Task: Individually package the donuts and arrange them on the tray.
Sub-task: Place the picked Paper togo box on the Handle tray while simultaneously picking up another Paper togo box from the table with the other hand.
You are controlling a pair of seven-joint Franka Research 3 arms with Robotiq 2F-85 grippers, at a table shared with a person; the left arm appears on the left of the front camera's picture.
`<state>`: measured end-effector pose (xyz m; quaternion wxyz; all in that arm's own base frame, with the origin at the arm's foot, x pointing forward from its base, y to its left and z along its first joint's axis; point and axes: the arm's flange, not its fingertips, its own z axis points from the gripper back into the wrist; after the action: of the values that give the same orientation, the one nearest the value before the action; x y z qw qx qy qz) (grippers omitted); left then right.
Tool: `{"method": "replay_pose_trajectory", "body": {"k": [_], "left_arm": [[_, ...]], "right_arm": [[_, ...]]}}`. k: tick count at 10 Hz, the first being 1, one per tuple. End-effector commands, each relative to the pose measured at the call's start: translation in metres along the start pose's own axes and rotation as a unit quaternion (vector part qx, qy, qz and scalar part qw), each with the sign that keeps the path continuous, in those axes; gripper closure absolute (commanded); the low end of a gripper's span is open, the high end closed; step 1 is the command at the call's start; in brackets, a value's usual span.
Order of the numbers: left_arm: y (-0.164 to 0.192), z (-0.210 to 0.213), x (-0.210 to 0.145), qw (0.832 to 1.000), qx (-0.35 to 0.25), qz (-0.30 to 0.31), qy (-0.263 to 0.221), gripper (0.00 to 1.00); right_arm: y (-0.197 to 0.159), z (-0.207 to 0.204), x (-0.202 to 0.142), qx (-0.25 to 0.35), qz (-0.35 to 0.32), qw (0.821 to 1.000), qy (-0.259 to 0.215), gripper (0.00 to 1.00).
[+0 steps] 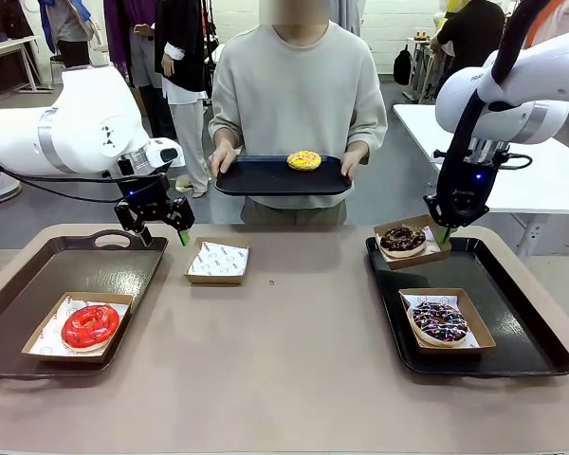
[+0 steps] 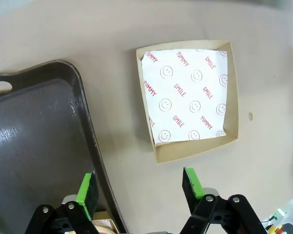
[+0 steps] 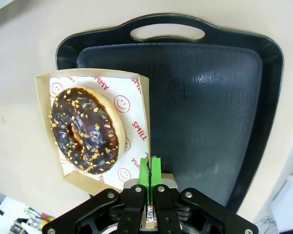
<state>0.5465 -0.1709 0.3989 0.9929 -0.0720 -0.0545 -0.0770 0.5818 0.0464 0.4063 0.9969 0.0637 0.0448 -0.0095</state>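
Four rings: glossy red donut point(image 1: 90, 325), yellow donut point(image 1: 303, 160), nut-flecked chocolate donut point(image 1: 403, 239), sprinkled donut point(image 1: 440, 322).

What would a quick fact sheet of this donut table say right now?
Left hand: open, above the table by an empty box
Right hand: shut on the rim of a box holding the chocolate donut, at the right tray's far corner
Left tray: red donut, boxed
Right tray: sprinkled donut, boxed
Person: holds a third tray with a bare yellow donut
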Motion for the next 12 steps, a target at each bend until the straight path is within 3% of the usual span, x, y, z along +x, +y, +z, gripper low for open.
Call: {"method": "replay_pose_trajectory", "body": {"k": [1,5,12], "left_arm": [[-0.017,0.003,0.019,0.999,0.03,0.022,0.009,0.1],[-0.03,-0.007,0.041,0.998,0.054,0.035,0.027,0.1],[-0.031,-0.049,0.059,0.994,0.07,0.067,0.053,0.1]], "right_arm": [[0.007,-0.007,0.001,-0.016,-0.035,0.999,0.006,0.99],[0.006,-0.014,0.011,-0.064,-0.063,0.996,-0.014,0.99],[0.0,-0.026,0.021,-0.055,-0.06,0.997,-0.002,0.99]]}}
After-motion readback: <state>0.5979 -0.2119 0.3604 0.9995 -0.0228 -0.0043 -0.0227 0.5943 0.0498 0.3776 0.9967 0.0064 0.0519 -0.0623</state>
